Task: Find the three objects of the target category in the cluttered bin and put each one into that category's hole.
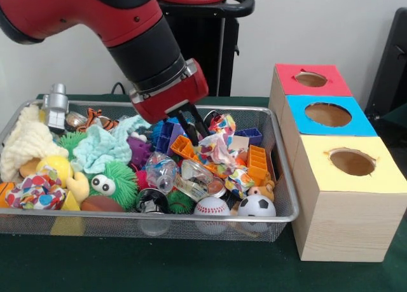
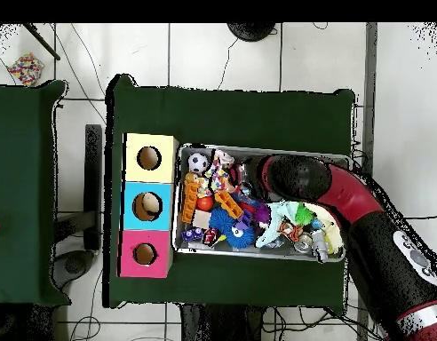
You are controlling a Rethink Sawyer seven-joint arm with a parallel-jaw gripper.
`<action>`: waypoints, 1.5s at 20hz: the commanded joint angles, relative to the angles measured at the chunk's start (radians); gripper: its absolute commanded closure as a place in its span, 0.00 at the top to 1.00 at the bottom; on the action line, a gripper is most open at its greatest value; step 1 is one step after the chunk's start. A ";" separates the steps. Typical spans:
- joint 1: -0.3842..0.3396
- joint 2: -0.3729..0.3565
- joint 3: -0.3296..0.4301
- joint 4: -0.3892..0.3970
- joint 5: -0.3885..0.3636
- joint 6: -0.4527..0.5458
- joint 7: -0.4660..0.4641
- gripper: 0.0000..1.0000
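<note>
Toward the worktop's [image 1: 191, 273] left edge in the front view, the wire bin [image 1: 283, 196] is sitting crammed: cream cloth [image 1: 25, 146], one dotted paper wad [image 1: 35, 191] at the bin's front-left corner, mint cloth [image 1: 105, 149], green googly-eyed fuzzy toy [image 1: 114, 184], orange blocks [image 1: 256, 163], baseball [image 1: 211, 207], mini soccer ball [image 1: 255, 206] etc. Mid-bin, the pincer [image 1: 193, 125] is hanging w/ tips spread, pinching nothing, just above a second wad [image 1: 215, 149]; a third [image 1: 222, 123] is lying just behind, near the bin's far side. Wads are looking light, soft, crushable, not slippery, prob. springing a bit. Best bite looks like across a raised crumple at the top, tips straddling it, avoiding the clear plastic bits beside. Right of the bin, three boxes are lining up toward the worktop's right edge: red-topped [image 1: 311, 80] farthest, blue-topped [image 1: 328, 116] middle, and nearest, the yellow-top hole [image 1: 351, 161], looking empty as far as visible.
</note>
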 commanded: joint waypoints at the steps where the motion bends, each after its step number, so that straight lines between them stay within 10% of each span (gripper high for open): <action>1: 0.017 -0.002 0.055 0.063 0.051 0.051 0.048 0.00; 30: 0.135 -0.092 0.049 0.093 0.156 -0.138 0.163 0.00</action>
